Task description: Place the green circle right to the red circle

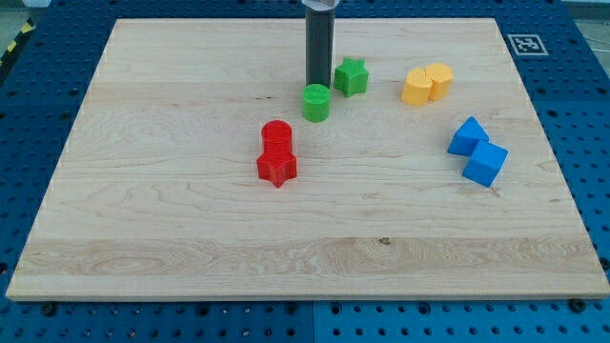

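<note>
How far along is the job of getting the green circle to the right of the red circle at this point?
Partly done. The green circle already sits up and to the view's right of the red circle, but higher, not level beside it. In hand: my tip is right behind the green circle, at its top edge. Left: push it down the view until it is level with the red circle, on its right.

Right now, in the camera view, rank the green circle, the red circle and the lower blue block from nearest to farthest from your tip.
1. Green circle: right at my tip, just below it.
2. Red circle: lower and to the view's left.
3. Lower blue block: far toward the view's right.
</note>
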`<act>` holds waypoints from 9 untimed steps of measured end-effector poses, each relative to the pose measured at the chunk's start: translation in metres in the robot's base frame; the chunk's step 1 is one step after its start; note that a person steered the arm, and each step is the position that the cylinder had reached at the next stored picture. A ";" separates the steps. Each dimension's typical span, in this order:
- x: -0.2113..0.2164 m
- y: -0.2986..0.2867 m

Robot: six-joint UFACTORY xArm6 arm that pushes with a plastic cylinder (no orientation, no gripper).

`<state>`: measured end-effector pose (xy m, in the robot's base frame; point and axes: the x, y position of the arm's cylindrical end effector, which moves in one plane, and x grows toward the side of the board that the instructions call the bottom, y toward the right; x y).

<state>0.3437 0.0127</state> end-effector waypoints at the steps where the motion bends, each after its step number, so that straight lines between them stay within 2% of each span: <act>1: 0.004 0.000; 5: 0.016 -0.013; 7: 0.044 -0.010; 9: 0.043 0.010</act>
<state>0.3862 0.0231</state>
